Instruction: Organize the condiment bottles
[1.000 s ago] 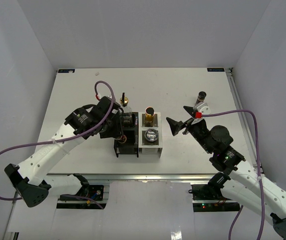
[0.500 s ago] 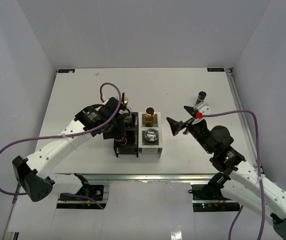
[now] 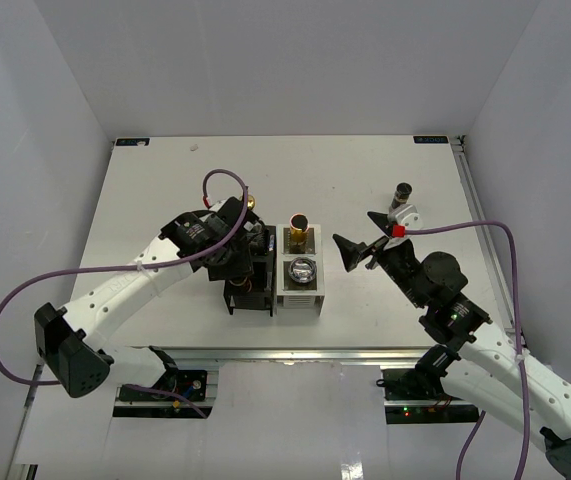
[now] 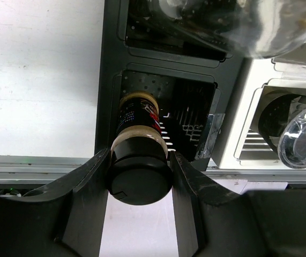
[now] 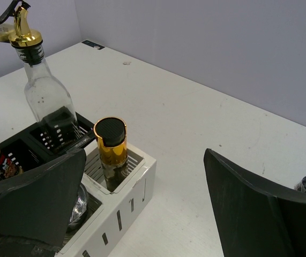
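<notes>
Enclosing the white table, pale grey walls

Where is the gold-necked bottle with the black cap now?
In the right wrist view, the gold-necked bottle stands upright in the far compartment of the white rack, just right of the clear glass bottle with the gold pourer.

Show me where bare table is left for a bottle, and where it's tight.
Bare: the far table behind the rack. Crowded: the rack's black side under the left gripper and held jar, and around the right gripper by the far jar.
</notes>
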You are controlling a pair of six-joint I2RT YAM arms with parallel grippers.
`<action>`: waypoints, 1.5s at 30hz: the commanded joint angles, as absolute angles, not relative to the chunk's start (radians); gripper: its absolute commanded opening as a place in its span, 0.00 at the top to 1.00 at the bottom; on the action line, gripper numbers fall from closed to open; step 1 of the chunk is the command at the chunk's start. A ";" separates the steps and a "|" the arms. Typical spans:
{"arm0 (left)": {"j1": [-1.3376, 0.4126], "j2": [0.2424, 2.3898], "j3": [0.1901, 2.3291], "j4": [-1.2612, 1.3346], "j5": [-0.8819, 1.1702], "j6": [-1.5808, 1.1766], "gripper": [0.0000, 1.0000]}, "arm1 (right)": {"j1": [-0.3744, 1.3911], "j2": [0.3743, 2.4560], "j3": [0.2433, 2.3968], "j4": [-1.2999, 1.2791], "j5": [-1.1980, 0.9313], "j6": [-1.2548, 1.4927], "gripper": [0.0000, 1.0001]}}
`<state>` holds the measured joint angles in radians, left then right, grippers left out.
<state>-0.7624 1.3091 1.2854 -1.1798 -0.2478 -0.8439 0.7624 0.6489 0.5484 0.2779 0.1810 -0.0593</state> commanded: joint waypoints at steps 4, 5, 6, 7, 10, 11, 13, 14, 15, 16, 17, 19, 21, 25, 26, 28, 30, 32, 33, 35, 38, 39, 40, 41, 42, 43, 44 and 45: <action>-0.764 1.316 1.264 -1.177 -0.295 -0.874 0.66 | 0.764 0.630 0.558 0.295 0.196 -0.066 0.02; -0.764 1.319 1.264 -1.177 -0.295 -0.876 0.66 | 0.762 0.630 0.558 0.295 0.198 -0.066 0.02; -0.764 1.322 1.262 -1.175 -0.296 -0.879 0.64 | 0.762 0.629 0.555 0.296 0.198 -0.066 0.02; -0.763 1.327 1.261 -1.172 -0.295 -0.882 0.62 | 0.762 0.628 0.555 0.295 0.198 -0.066 0.02; -0.764 1.342 1.261 -1.169 -0.295 -0.888 0.57 | 0.764 0.626 0.555 0.295 0.196 -0.066 0.02; -0.764 1.345 1.257 -1.166 -0.296 -0.888 0.56 | 0.762 0.624 0.555 0.295 0.196 -0.066 0.02; -0.764 1.353 1.255 -1.164 -0.295 -0.893 0.55 | 0.762 0.619 0.554 0.296 0.198 -0.066 0.02; -0.763 1.355 1.255 -1.163 -0.295 -0.893 0.55 | 0.762 0.618 0.553 0.296 0.199 -0.066 0.02; -0.762 1.357 1.255 -1.161 -0.295 -0.893 0.54 | 0.762 0.617 0.552 0.296 0.199 -0.066 0.02; -0.762 1.358 1.255 -1.161 -0.295 -0.893 0.53 | 0.762 0.615 0.552 0.297 0.201 -0.066 0.02; -0.763 1.360 1.256 -1.163 -0.296 -0.895 0.51 | 0.762 0.616 0.551 0.297 0.201 -0.065 0.02; -0.764 1.364 1.258 -1.164 -0.299 -0.897 0.47 | 0.763 0.617 0.551 0.295 0.199 -0.066 0.02; -0.764 1.370 1.256 -1.164 -0.298 -0.899 0.45 | 0.764 0.617 0.551 0.296 0.201 -0.065 0.02; -0.764 1.376 1.257 -1.165 -0.298 -0.898 0.40 | 0.764 0.614 0.553 0.296 0.201 -0.065 0.02; -0.764 1.380 1.259 -1.167 -0.299 -0.898 0.38 | 0.763 0.614 0.554 0.296 0.201 -0.066 0.02; -0.764 1.383 1.259 -1.170 -0.298 -0.895 0.33 | 0.762 0.612 0.554 0.293 0.201 -0.066 0.02; -0.764 1.387 1.258 -1.173 -0.300 -0.894 0.32 | 0.764 0.612 0.554 0.290 0.201 -0.066 0.02; -0.764 1.385 1.258 -1.169 -0.297 -0.892 0.29 | 0.763 0.609 0.553 0.286 0.199 -0.064 0.02; -0.764 1.385 1.260 -1.168 -0.296 -0.891 0.28 | 0.763 0.606 0.552 0.285 0.200 -0.064 0.02; -0.764 1.385 1.269 -1.172 -0.294 -0.890 0.27 | 0.764 0.604 0.553 0.285 0.202 -0.064 0.02; -0.764 1.378 1.290 -1.173 -0.278 -0.888 0.27 | 0.764 0.607 0.556 0.282 0.202 -0.064 0.02; -0.764 1.369 1.296 -1.171 -0.267 -0.887 0.27 | 0.763 0.608 0.557 0.282 0.203 -0.064 0.02; -0.764 1.357 1.303 -1.169 -0.260 -0.884 0.27 | 0.762 0.609 0.557 0.281 0.204 -0.064 0.02; -0.764 1.341 1.314 -1.174 -0.257 -0.884 0.27 | 0.762 0.610 0.558 0.280 0.204 -0.064 0.02; -0.764 1.322 1.323 -1.180 -0.257 -0.884 0.27 | 0.762 0.611 0.558 0.279 0.204 -0.065 0.02; -0.764 1.306 1.333 -1.191 -0.260 -0.884 0.25 | 0.763 0.611 0.559 0.277 0.204 -0.066 0.02; -0.764 1.298 1.348 -1.207 -0.267 -0.885 0.23 | 0.764 0.612 0.562 0.276 0.206 -0.066 0.02; -0.764 1.284 1.361 -1.223 -0.270 -0.886 0.20 | 0.764 0.612 0.563 0.275 0.207 -0.065 0.02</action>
